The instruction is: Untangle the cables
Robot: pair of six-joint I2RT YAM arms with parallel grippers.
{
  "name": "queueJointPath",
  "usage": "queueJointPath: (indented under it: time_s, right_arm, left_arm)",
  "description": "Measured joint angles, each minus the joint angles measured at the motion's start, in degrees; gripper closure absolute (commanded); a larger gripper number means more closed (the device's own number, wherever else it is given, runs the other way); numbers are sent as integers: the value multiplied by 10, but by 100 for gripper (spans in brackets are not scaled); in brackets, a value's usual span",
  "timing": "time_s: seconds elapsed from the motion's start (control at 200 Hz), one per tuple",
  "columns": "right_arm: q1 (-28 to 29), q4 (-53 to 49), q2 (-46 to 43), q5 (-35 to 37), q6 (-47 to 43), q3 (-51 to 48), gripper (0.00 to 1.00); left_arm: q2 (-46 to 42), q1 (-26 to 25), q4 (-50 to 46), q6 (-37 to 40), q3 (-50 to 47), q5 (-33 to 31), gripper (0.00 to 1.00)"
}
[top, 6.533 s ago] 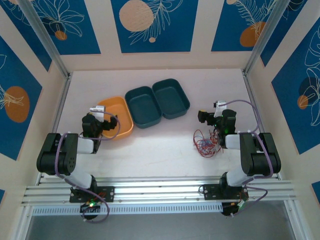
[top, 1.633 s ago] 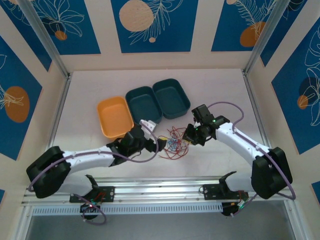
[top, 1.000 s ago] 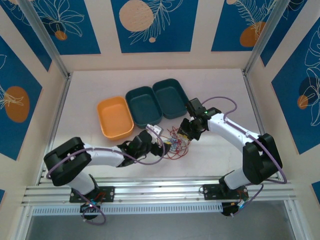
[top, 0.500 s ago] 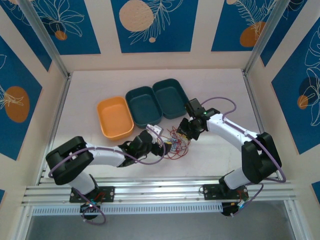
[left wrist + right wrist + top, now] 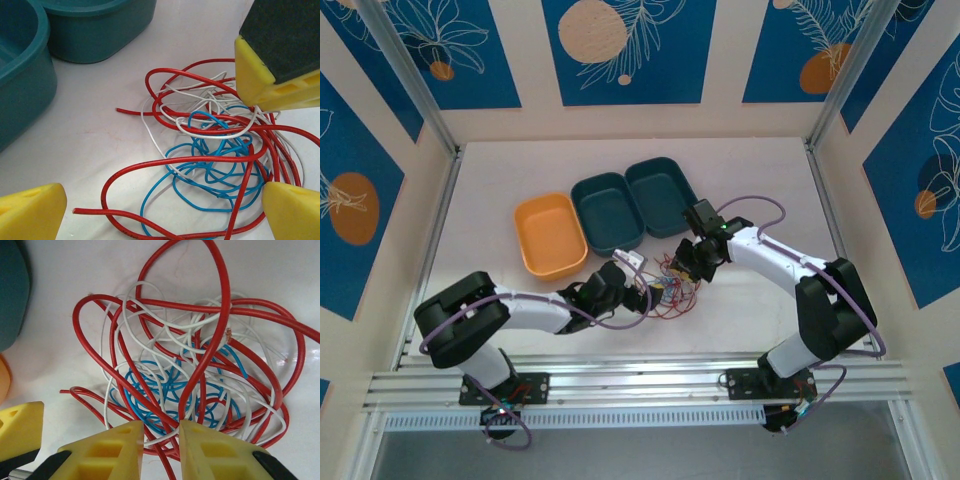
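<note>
Red, blue and white cables [image 5: 210, 150] lay in one loose heap on the desk [image 5: 750, 180], just in front of a teal tray [image 5: 90, 30] and directly between the two tools. The heap had no clear long axis. It was roughly round, with wide red loops on the outside and the blue strand bunched in the middle.

The left tool [image 5: 160, 215] faced the heap from the near left and the right tool [image 5: 160, 450] from the far right. Both stood at its edge, so neither arm was clearly the nearer one.

The left tool gaped wide and held nothing. The heap lay straight ahead of it, and a free red end [image 5: 75, 211] lay just beside its left fingertip.

The right tool stood over the opposite edge with its jaws only narrowly parted. A red strand ran down into the gap, but the gap looked wider than the strand, so nothing seemed pinched yet.

The coming move likely turned on that strand: once it was clamped, a pull away from the left tool, along the line joining the two, would draw it out of the knot.
</note>
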Motion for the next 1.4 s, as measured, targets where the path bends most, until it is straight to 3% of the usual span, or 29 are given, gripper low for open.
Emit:
queueJointPath:
  time_s: [0.87,1.07,1.4]
  right_arm:
    - [9,-6,-2,17,9,0,74]
    - [9,-3,7,16,9,0,84]
    - [9,-5,7,19,9,0,90]
  left_arm:
    - [11,0,2,0,2,0,2]
    - [11,0,2,0,2,0,2]
    - [11,0,2,0,2,0,2]
